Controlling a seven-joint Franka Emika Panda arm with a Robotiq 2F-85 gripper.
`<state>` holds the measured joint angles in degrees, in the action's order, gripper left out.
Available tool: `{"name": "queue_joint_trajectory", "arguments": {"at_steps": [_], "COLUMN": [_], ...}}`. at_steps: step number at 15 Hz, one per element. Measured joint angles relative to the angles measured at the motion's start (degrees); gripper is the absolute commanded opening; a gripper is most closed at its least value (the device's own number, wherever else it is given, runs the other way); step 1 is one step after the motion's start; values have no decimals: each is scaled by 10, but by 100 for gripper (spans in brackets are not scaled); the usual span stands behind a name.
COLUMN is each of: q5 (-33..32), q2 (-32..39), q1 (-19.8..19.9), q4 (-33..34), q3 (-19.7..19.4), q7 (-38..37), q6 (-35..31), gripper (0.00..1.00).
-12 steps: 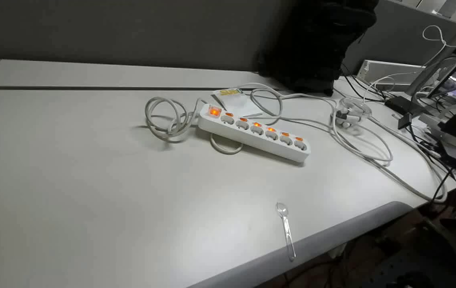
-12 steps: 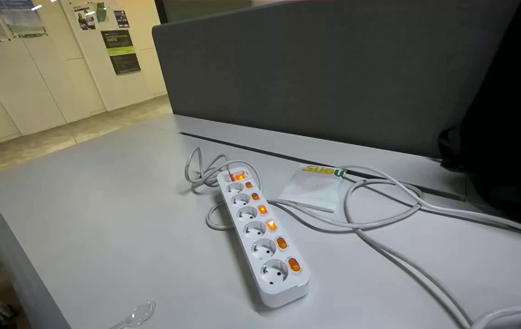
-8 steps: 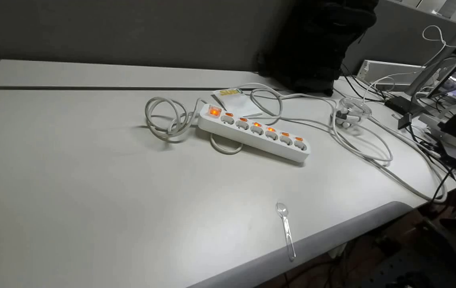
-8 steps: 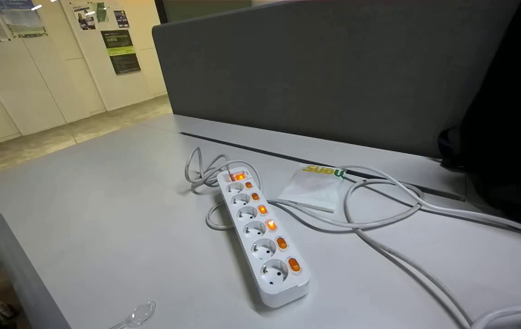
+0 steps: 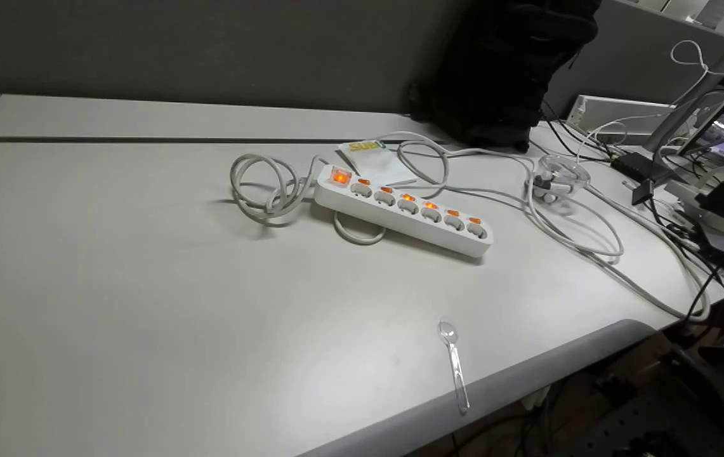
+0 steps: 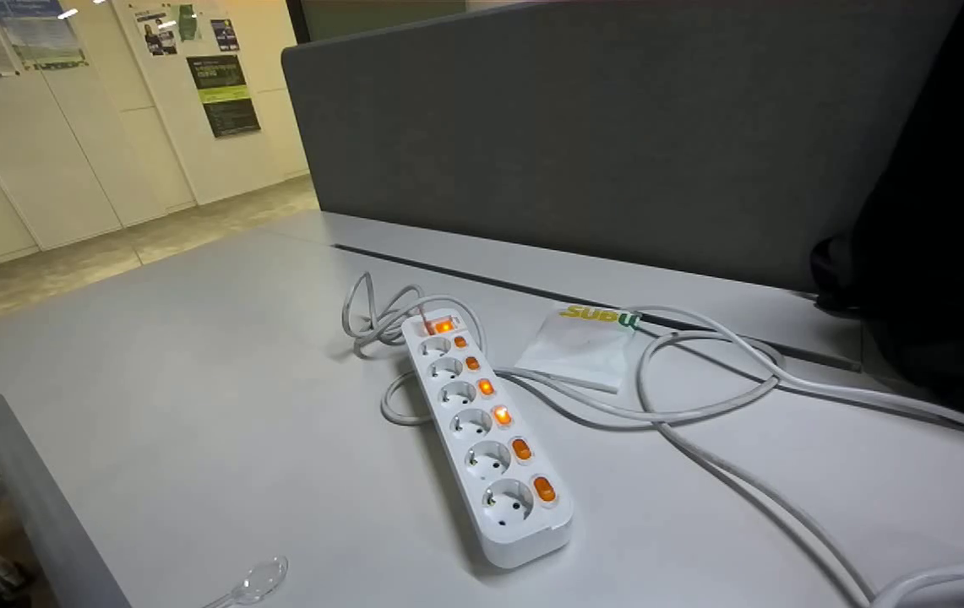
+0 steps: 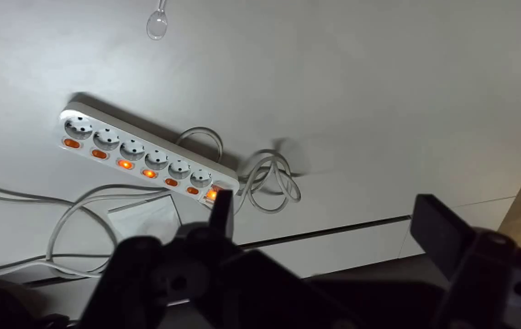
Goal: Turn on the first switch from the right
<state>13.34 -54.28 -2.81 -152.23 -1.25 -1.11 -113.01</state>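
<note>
A white power strip lies on the desk in both exterior views (image 5: 400,223) (image 6: 475,405) and in the wrist view (image 7: 150,142). It has a row of small orange switches beside round sockets. The switch at its right end (image 5: 475,220) is unlit; it also shows in an exterior view (image 6: 544,489) and at the far left of the wrist view (image 7: 71,143). The large end switch (image 5: 340,177) and two middle switches are lit. My gripper (image 7: 324,198) is open and empty; one finger overlaps the large lit switch in the wrist view. Neither exterior view shows the gripper.
A clear plastic spoon (image 5: 455,368) lies near the desk's front edge. A coiled grey cable (image 5: 266,190) leaves the strip's lit end. A white packet (image 6: 579,355) and looped cables lie behind the strip. A black backpack (image 5: 501,76) stands against the grey partition (image 6: 600,143).
</note>
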Motion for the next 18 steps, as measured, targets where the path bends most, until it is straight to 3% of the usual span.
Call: {"name": "queue_joint_trajectory", "arguments": {"at_steps": [4,8,9,11,18], "q5": [0,-1,-2,-5,-5], "q2": [0,13,22,48,176], "q1": [1,13,21,39,68], "q4": [0,-6,-9,-16,-24], "q3": [1,1,0,-2,-55], "q7": [0,0,0,0,11], "q6": [-1,-48,-66,-108,-246], "gripper": [100,100,75,68,19]}}
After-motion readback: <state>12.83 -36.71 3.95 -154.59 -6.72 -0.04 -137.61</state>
